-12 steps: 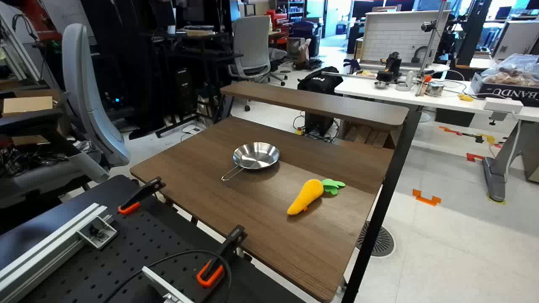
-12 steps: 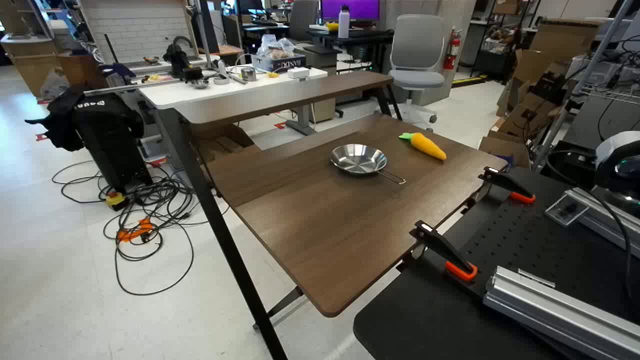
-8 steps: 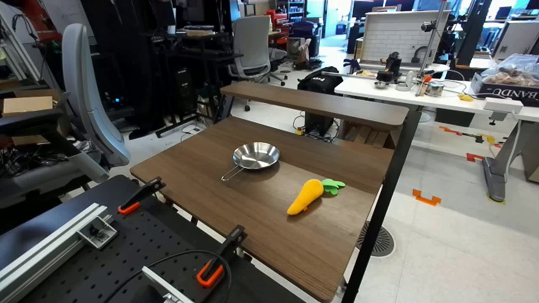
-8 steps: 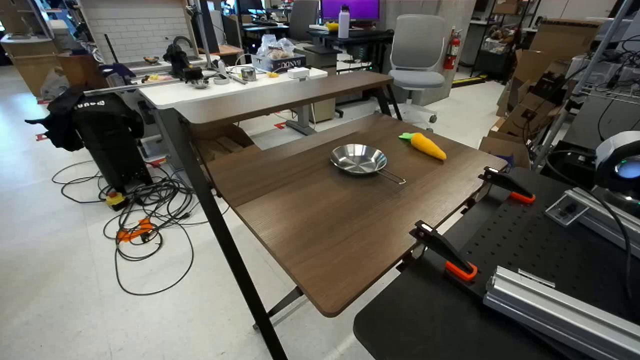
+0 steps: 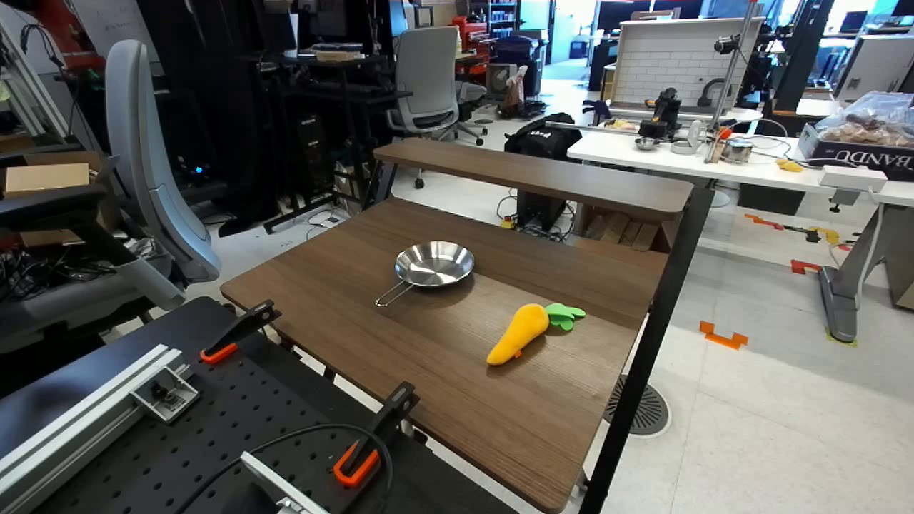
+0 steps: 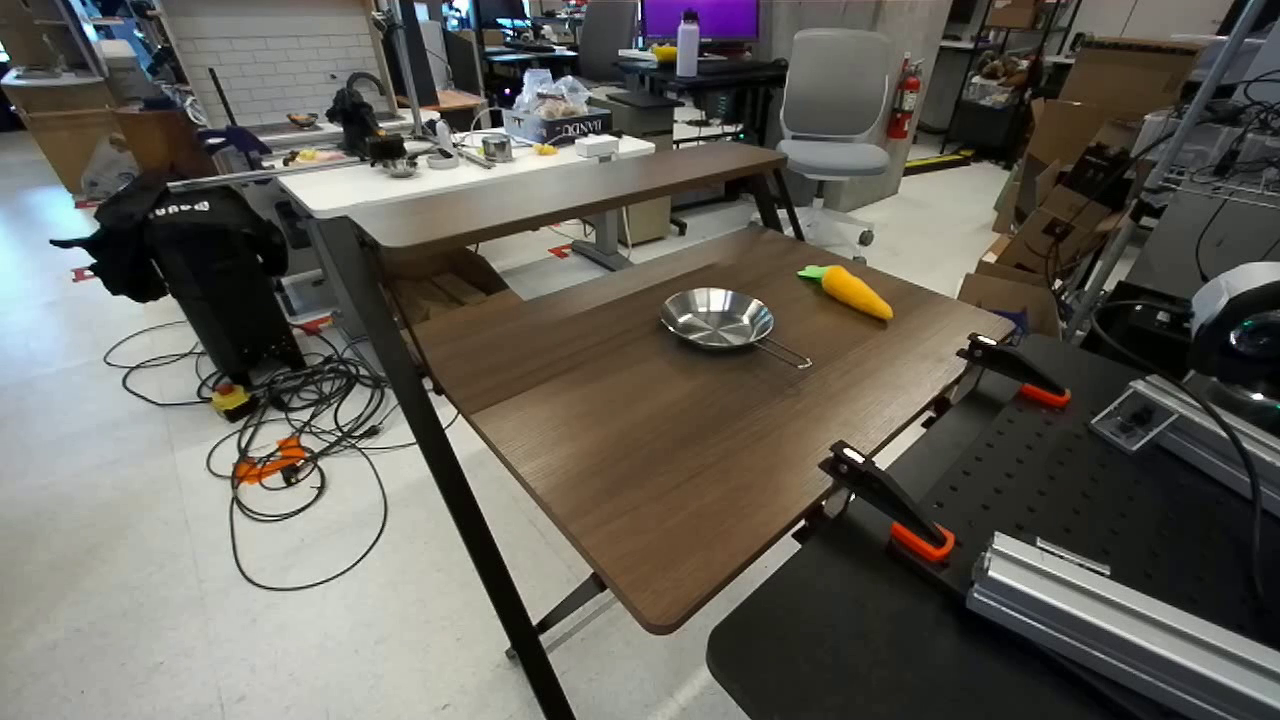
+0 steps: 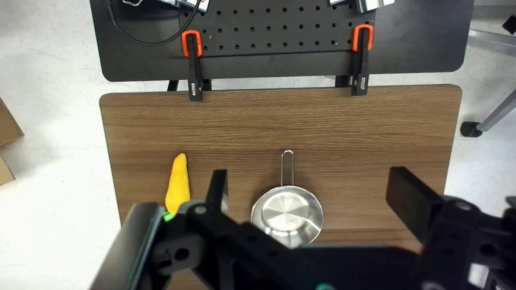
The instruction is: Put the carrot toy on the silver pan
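On the brown table, seen in the wrist view between the widely parted fingers of the gripper, stands the silver pan.
There, to the left of this pan, apart from it, lies the carrot toy. Its long axis goes almost parallel to the pan's handle, the narrow tip pointing the same way; the green leafy end, partly hidden, points opposite.

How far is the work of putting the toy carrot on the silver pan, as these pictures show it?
Done: nothing yet. The carrot lies on the table, apart from the pan, in both exterior views.

In hand: nothing. In the wrist view the jaws stand wide apart and grip no object.

Left: all of it, namely gripping the carrot, lifting it and laying it on the pan.
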Tool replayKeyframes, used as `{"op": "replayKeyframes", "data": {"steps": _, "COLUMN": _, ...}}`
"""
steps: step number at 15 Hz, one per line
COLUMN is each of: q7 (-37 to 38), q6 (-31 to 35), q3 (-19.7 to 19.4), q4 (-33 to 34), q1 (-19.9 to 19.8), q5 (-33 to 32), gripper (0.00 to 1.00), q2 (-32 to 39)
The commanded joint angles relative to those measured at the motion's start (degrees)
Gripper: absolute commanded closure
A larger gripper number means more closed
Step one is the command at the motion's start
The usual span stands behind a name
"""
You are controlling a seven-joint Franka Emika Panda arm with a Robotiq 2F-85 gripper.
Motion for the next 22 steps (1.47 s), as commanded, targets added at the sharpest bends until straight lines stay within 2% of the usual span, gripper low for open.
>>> {"op": "replayKeyframes", "data": {"steps": 1, "q7": 0.00, "q6": 1.33, "q3": -0.27, "q4": -1.16, "q1": -0.66, "q5": -0.25, "gripper": 0.00, "q2": 0.99}}
{"op": "replayKeyframes", "data": {"steps": 5, "q7": 0.03, "q6": 7.61, "q3": -0.42, "q4": -5.05, "q1": -1.60, "q5": -2.12, "gripper": 0.00, "q2": 1.66}}
{"op": "replayKeyframes", "data": {"steps": 10, "q7": 0.04, "q6": 21.31, "q3": -1.02, "q4": -11.05, "q1": -4.05, "q5": -6.07, "gripper": 0.00, "q2": 4.65}}
{"op": "replayKeyframes", "data": {"steps": 16, "q7": -2.39, "q6": 36.89, "q3": -5.09, "q4": -13.64, "q1": -7.83, "q5": -7.14, "gripper": 0.00, "q2": 14.74}}
{"op": "replayKeyframes", "data": {"steps": 22, "q7": -6.47, "q6": 48.89, "q3": -9.09, "q4": -9.91, "q1": -10.58, "q5": -6.42, "gripper": 0.00, "q2": 28.00}}
